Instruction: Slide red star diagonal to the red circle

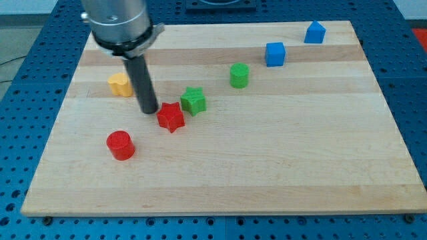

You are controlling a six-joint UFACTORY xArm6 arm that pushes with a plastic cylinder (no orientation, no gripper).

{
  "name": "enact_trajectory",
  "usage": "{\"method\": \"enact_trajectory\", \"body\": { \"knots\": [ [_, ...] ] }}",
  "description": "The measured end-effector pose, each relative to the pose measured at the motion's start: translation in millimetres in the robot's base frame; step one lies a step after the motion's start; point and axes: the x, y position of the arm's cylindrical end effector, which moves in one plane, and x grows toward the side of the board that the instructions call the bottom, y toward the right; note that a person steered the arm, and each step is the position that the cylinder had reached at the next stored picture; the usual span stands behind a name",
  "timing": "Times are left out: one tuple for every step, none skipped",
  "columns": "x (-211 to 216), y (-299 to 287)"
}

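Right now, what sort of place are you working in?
Probably a robotics lab bench. A wooden board lies on a blue perforated table, small coloured blocks like the red star and red circle sit on it, and my tip rests just left of the star.

A single camera looks down at a slant from above the near edge of the wooden surface (280,167), facing across it toward the view's top. Nearly the whole board fits in the frame, with blue perforated benching (20,133) showing past its left, right and bottom edges. The arm's grey housing (119,23) is cut off by the view's top edge. No second view is given.
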Motion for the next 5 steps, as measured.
{"method": "enact_trajectory", "body": {
  "knots": [
    [0,41],
    [0,34],
    [-12,49],
    [-13,54],
    [1,82]
  ]
}}
